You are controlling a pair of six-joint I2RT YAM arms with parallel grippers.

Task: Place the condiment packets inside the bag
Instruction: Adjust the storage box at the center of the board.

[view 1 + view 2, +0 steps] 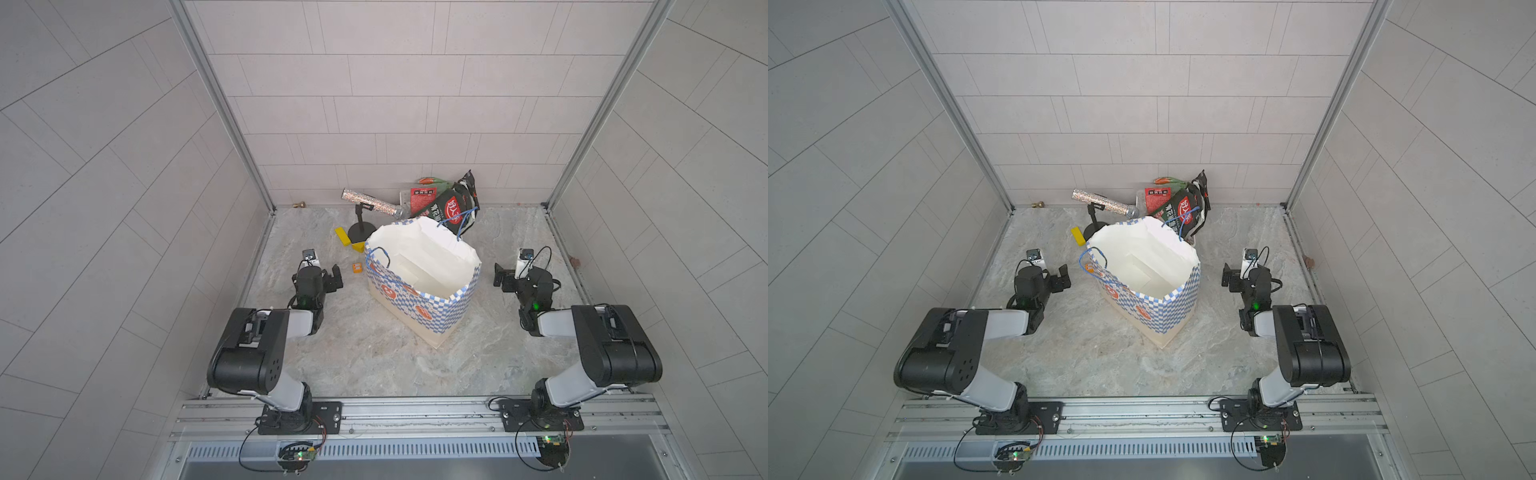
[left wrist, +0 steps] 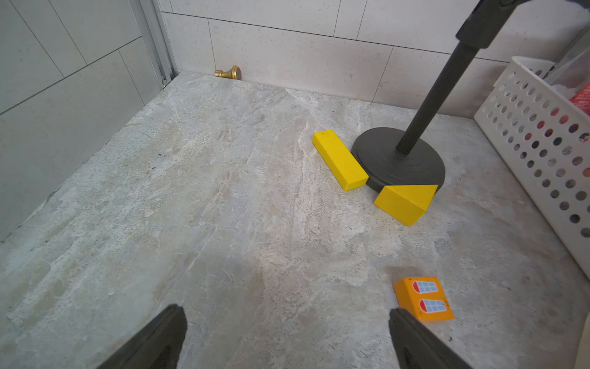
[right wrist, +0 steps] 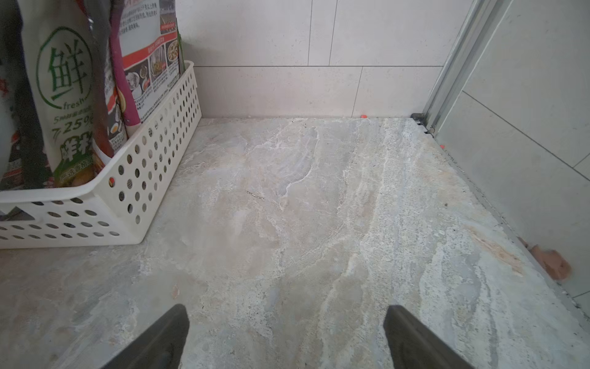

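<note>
The bag (image 1: 432,311) (image 1: 1158,316) stands upright and open in the middle of the floor, blue-and-white checkered, and only white paper shows inside it. Behind it, several condiment packets (image 1: 451,203) (image 1: 1183,205) in green, dark and red stand upright in a white perforated basket (image 3: 127,191) by the back wall; the right wrist view shows the packets (image 3: 67,96) close up. My left gripper (image 1: 330,276) (image 2: 287,319) hovers left of the bag, open and holding nothing. My right gripper (image 1: 505,278) (image 3: 285,319) is right of the bag, open too, with bare floor between its fingers.
A glittery silver tube (image 1: 370,202) rests on a black stand (image 2: 399,159) behind the bag's left side. Two yellow blocks (image 2: 338,163) (image 2: 405,204) lie against the stand's base. A small orange block (image 2: 423,298) lies near my left gripper. A gold knob (image 2: 228,73) sits at the back wall.
</note>
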